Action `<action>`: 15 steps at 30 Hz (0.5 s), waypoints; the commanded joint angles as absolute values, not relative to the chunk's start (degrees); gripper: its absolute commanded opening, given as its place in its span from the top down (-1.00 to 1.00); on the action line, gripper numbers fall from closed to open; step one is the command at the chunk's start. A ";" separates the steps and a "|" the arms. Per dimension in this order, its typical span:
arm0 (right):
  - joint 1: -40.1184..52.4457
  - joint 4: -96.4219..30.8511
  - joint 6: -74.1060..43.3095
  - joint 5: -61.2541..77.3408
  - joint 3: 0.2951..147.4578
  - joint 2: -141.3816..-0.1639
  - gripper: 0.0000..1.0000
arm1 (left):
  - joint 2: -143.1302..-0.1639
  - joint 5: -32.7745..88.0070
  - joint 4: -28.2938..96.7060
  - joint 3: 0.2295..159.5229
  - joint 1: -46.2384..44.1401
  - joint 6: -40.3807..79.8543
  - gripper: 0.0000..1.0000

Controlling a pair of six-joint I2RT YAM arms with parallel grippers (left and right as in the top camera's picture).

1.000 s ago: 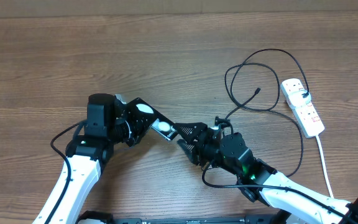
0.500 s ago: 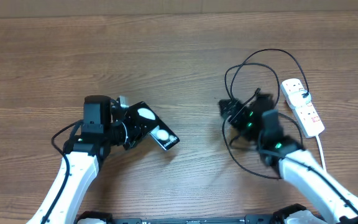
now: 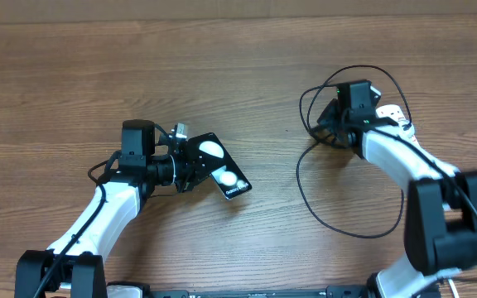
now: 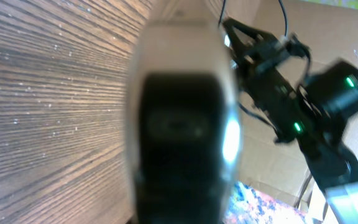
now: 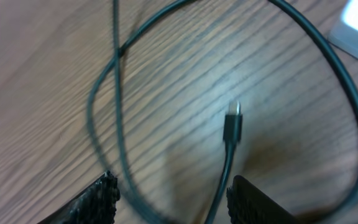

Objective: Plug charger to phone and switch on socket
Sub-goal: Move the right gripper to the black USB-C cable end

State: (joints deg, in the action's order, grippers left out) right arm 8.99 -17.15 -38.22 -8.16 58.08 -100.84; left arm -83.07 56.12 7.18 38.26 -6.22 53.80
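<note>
From above, we see the wooden table (image 3: 222,58) with both arms on it. At the left side, the left gripper (image 3: 185,160) has its fingers clamped on the upper-left end of the phone (image 3: 222,168). The phone sits slanted with its glossy face up, showing two white round glares, and its free end points to the lower right. We cannot tell if it rests on the wood. At the right side, the right gripper (image 3: 328,124) hovers over the looped part of the charger (image 3: 361,67). The thin black cable makes one loop at the top and a wider curve toward the near edge. The socket (image 3: 394,112) is just beside this gripper, and the right arm (image 3: 404,153) covers most of it. Phone and charger are well apart.

On the left wrist camera, the picture is much blurred. The phone (image 4: 179,124) fills the middle, very near to the lens, and we cannot make out the fingers here. Behind it the right arm (image 4: 303,106) shows with green lights.

On the right wrist camera, the fingers (image 5: 98,199) of the right gripper (image 5: 176,196) stand wide apart at the bottom edge and hold nothing. The plug tip (image 5: 233,121) of the charger (image 5: 227,163) lies on the table (image 5: 42,74) a little ahead of them. Its cable runs back between the two fingers.
</note>
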 commanded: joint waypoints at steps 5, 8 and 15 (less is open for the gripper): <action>8.49 -18.65 -40.91 -15.81 62.52 -107.55 0.00 | -82.87 61.08 6.59 38.72 -5.91 52.71 0.92; 8.49 -18.70 -40.88 -15.81 62.26 -108.66 0.01 | -82.87 60.97 6.57 38.72 -5.91 52.71 0.92; 8.49 -20.03 -40.91 -14.13 62.22 -112.75 0.21 | -82.87 61.10 6.59 38.72 -5.91 52.71 0.92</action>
State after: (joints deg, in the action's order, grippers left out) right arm 8.99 -19.18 -40.49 -15.20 61.67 -109.73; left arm -83.07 58.37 7.16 38.26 -6.22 53.80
